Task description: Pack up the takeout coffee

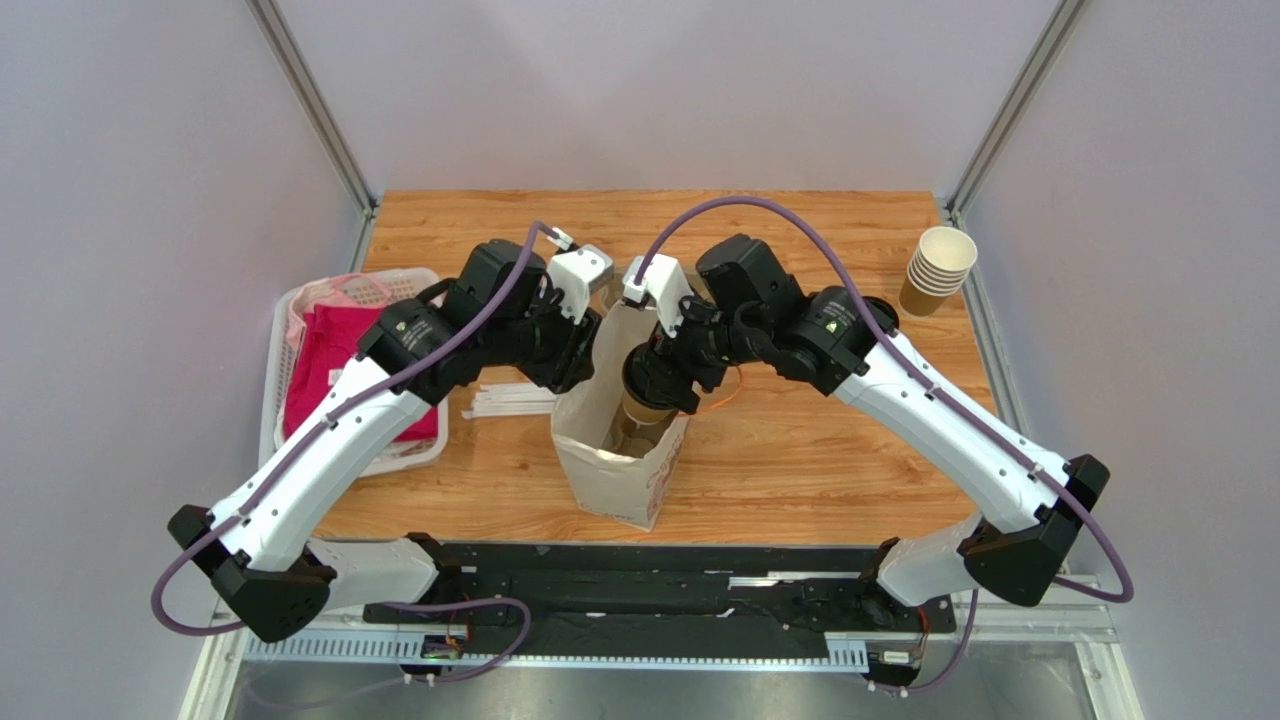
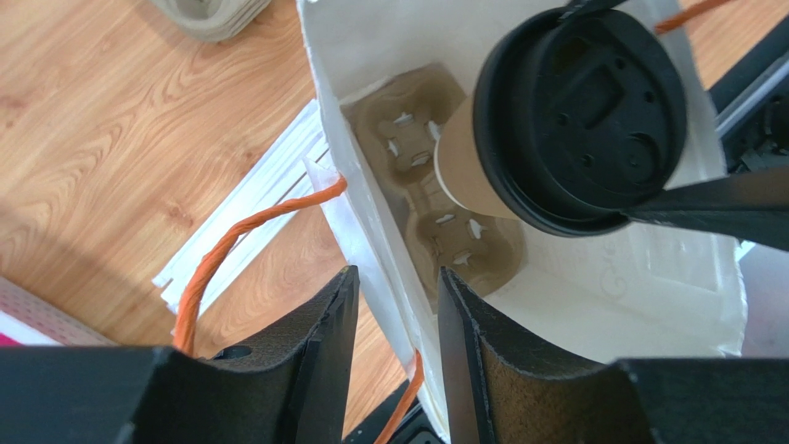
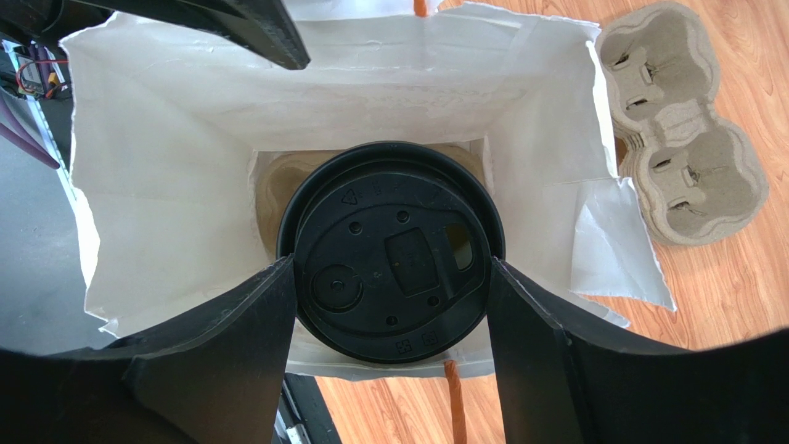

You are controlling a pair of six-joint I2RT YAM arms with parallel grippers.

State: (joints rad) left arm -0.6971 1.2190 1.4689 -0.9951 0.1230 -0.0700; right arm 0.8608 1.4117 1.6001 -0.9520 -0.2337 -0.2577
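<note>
the takeout coffee (image 3: 394, 250) is hanging upright inside the mouth of the white paper bag (image 3: 167, 166), its black lid facing straight up and its long axis running vertically. the right gripper (image 3: 392, 270) is holding it, one finger pressing each side of the lid's rim, so the cup is sitting directly between and beneath those fingers rather than off to a side. below it, the pulp cup carrier (image 2: 417, 176) is lying flat on the bag's floor. in the left wrist view the cup's tan base is pointing toward one of the carrier's two wells, though whether it is touching that well cannot be told. judging from this, the coming move is calling for a straight descent with little sideways correction, and the right arm is the one placed to make it.

the left gripper (image 2: 396, 301) is straddling the bag's left wall beside an orange handle (image 2: 241, 240), its jaws standing narrowly apart, one finger outside and one inside, not visibly pressing the paper. the bag is standing on the desk (image 1: 812, 450) about midway along its near edge. a spare stack of carriers (image 3: 685, 139) is resting just beside the bag, a stack of lidless cups (image 1: 939, 270) is sitting at the far right corner, and a basket (image 1: 281, 353) is sitting at the left edge.
</note>
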